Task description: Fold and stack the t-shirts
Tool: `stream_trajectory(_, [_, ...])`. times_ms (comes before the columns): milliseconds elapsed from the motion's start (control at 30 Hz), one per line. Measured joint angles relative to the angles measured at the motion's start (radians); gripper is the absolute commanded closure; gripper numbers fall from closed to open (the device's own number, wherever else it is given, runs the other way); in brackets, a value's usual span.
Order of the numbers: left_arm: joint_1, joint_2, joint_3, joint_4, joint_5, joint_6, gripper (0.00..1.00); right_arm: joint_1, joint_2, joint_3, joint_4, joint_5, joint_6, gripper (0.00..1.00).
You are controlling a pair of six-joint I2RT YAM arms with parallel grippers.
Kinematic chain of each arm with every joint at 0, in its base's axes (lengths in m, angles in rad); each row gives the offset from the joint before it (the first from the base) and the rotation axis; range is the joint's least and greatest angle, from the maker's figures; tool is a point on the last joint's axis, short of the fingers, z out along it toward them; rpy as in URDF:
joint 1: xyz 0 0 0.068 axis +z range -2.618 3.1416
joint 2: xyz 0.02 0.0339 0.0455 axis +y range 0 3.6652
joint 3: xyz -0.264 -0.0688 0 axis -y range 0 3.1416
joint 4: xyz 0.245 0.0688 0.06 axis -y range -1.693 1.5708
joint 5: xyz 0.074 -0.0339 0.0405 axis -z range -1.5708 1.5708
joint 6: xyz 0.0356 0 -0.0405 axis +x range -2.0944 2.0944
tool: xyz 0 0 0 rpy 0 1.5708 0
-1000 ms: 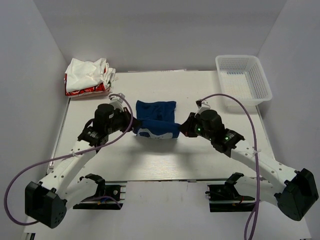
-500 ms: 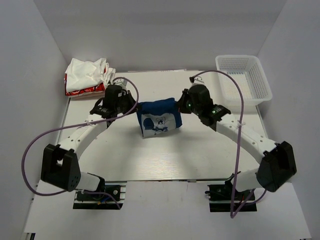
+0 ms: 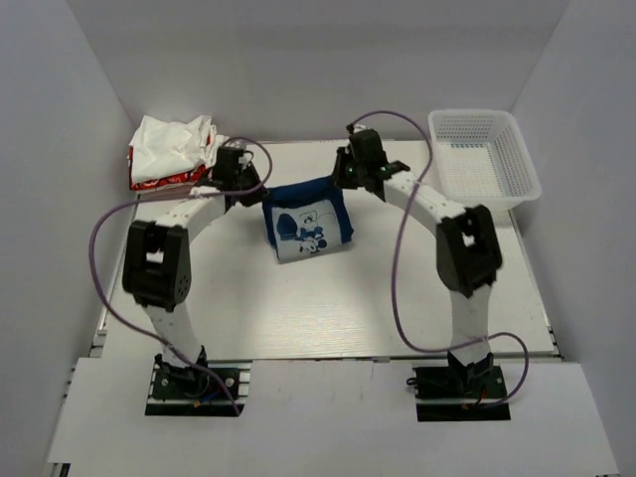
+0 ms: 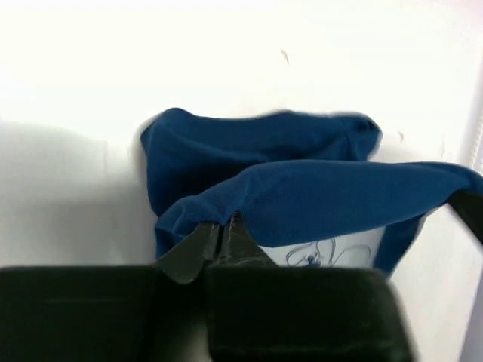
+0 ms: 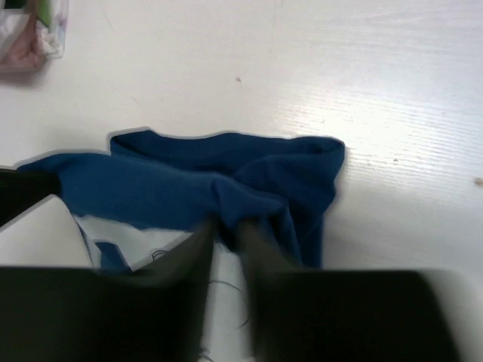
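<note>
Mid-fold on navy shirt (image 3: 306,221): left claw (image 4: 226,220) pinched shut on its raised edge. Right claw (image 5: 226,226) narrowly parted; cannot tell if it grips. Next, likely: lay the edge flat and let go evenly.

Blurred, the right gripper (image 5: 226,231) hides part of the navy t-shirt (image 5: 189,181), and the corner crops the white shirts (image 5: 21,34).

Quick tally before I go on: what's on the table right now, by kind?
navy t-shirt: 1
white-and-red shirt pile: 1 (the shirts in it cannot be counted)
white mesh basket: 1
Total: 3
</note>
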Motion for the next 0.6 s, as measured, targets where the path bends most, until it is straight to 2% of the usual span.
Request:
stream_trajectory(33, [0.008, 0.051, 0.045, 0.000, -0.002, 0.000, 0.43, -0.011, 0.069, 0.071, -0.011, -0.024, -0.009, 0.43])
stream_trajectory(67, [0.014, 0.099, 0.094, -0.006, -0.002, 0.005, 0.05, -0.024, 0.155, 0.163, -0.027, -0.056, -0.019, 0.20])
stream_trajectory(100, [0.023, 0.161, 0.159, -0.013, -0.005, 0.000, 0.00, -0.037, 0.240, 0.271, -0.045, -0.095, -0.039, 0.10])
stream_trajectory(200, [0.040, 0.297, 0.328, -0.050, -0.014, 0.001, 0.00, -0.068, 0.432, 0.513, -0.083, -0.157, -0.088, 0.10])
stream_trajectory(267, [0.050, 0.327, 0.377, -0.074, -0.017, 0.016, 0.00, -0.082, 0.446, 0.519, -0.112, -0.169, -0.102, 0.10])
stream_trajectory(333, [0.055, 0.315, 0.383, -0.094, -0.018, 0.038, 0.00, -0.090, 0.410, 0.459, -0.100, -0.178, -0.108, 0.10])
stream_trajectory(433, [0.049, 0.267, 0.356, -0.091, -0.012, 0.069, 0.00, -0.084, 0.253, 0.244, -0.054, -0.191, -0.107, 0.10])
stream_trajectory(600, [0.020, 0.093, 0.141, -0.015, 0.088, 0.081, 0.00, -0.050, -0.040, -0.087, 0.089, -0.255, -0.077, 0.10])
